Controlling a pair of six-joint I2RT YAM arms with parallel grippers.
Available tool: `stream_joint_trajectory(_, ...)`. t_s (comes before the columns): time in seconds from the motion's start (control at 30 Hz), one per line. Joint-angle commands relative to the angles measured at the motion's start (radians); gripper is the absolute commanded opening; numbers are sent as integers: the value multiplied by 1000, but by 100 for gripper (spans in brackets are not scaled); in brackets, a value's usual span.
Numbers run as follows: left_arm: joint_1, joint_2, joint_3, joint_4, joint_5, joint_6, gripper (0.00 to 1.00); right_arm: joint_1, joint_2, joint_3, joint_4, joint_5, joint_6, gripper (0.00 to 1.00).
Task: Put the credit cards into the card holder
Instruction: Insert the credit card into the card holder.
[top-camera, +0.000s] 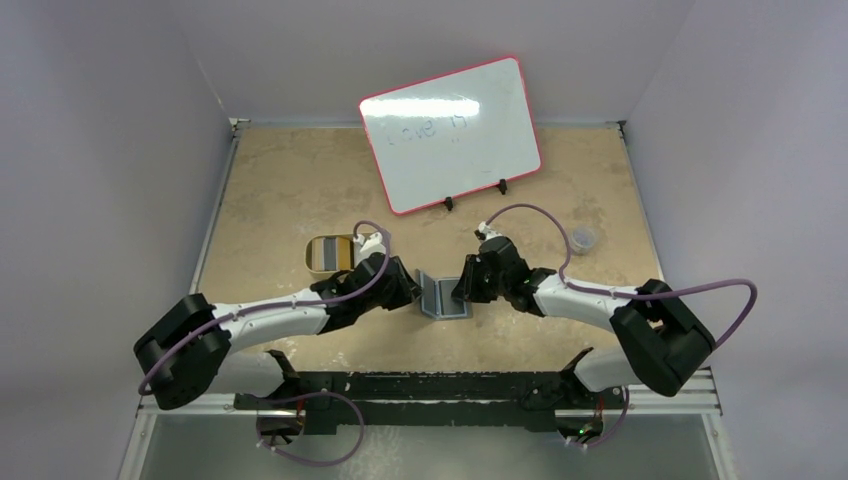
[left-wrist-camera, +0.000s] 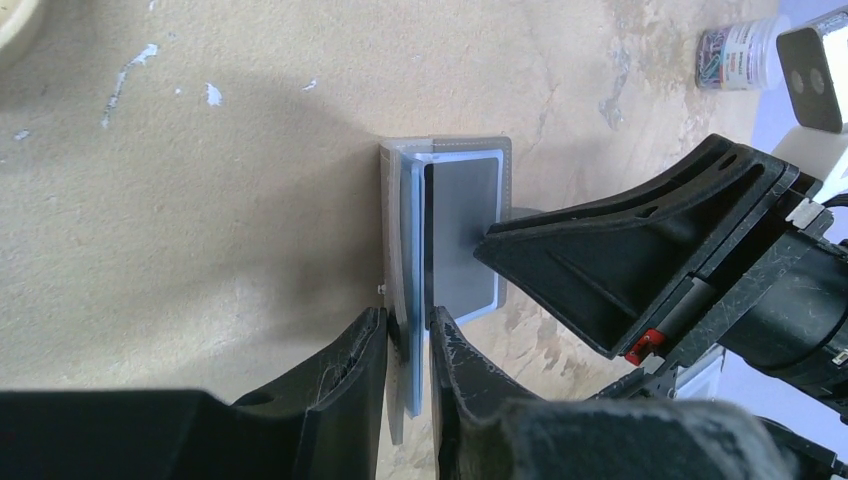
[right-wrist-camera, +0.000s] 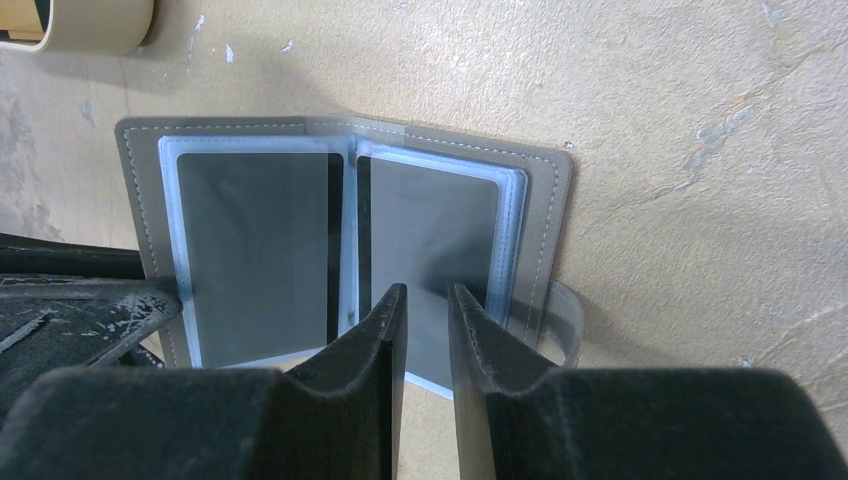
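Observation:
The grey card holder lies open between my two grippers. In the right wrist view its grey cover shows two blue-grey pockets, each with a dark panel in it: one on the left and one on the right. My left gripper is a little open around the near edge of the left half and holds it upright. My right gripper has its jaws a narrow gap apart with nothing between them. Its tips are at the right-hand pocket. The closing tab sticks out at the right.
A gold tin holding something striped sits left of the card holder, behind the left arm. A red-framed whiteboard stands at the back. A small jar of paper clips is at the right.

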Motion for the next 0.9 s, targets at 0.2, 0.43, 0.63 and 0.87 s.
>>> stream_joint_trajectory(0.2, -2, 43, -7, 117, 38, -2, 14, 3, -16, -23, 9, 7, 8, 25)
stream_joint_trajectory(0.43, -2, 36, -29, 197, 67, -7, 7, 3, -3, -36, 28, -3, 13, 25)
stream_joint_trajectory(0.63, -3, 54, -50, 264, 96, -18, 12, 3, 0, -37, 34, -4, 14, 25)
stream_joint_trajectory(0.87, -3, 68, -69, 314, 109, -17, 8, 3, 3, -43, 43, -9, 17, 25)
